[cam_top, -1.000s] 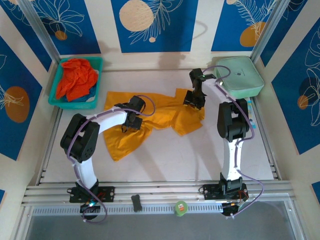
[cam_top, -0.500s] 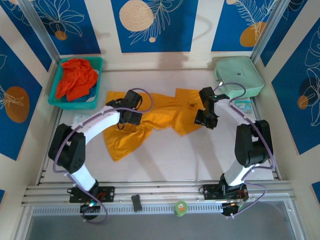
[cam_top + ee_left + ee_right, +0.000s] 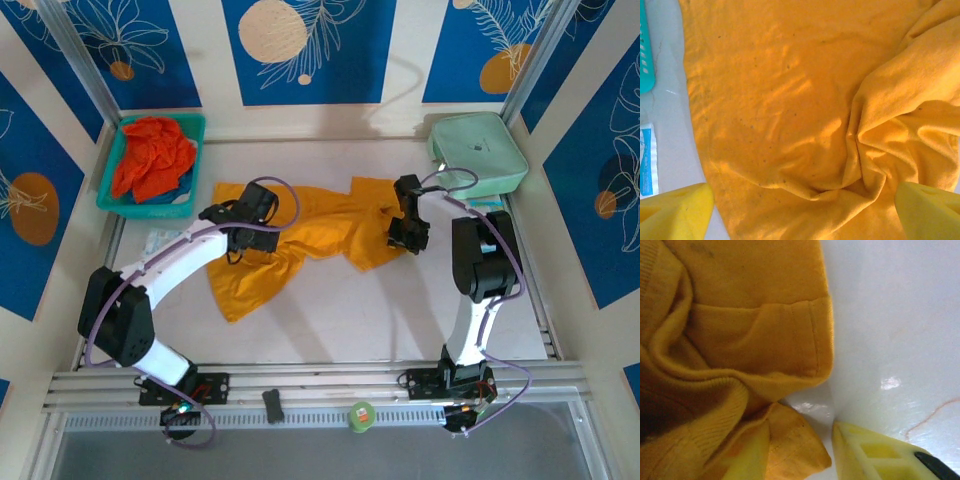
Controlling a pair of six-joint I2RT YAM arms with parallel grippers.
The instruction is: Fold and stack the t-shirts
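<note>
From above there are two t-shirts, two grippers, one basket and one case. The yellow-orange t-shirt [image 3: 330, 225] lies crumpled across the table [image 3: 380, 310], with the left gripper [image 3: 258, 236] over its left part and the right gripper [image 3: 408, 232] at its right edge. The red-orange t-shirt [image 3: 150, 155] is bunched in the teal basket [image 3: 150, 209], beyond and to the left of the left gripper. The mint-green case [image 3: 480, 155] sits beyond and to the right of the right gripper. The left wrist view adds the jaw state: the left gripper [image 3: 800, 215] is spread wide, both yellow fingertips [image 3: 675, 212] above wrinkled cloth [image 3: 790, 100] and holding nothing, with the basket's rim [image 3: 645, 50] far to its left. The right wrist view shows the stitched hem [image 3: 815, 340] just ahead of the right gripper [image 3: 805, 455]. A corner of the shirt lies between its fingers [image 3: 875, 457], which are partly apart; I cannot tell whether they grip it.
</note>
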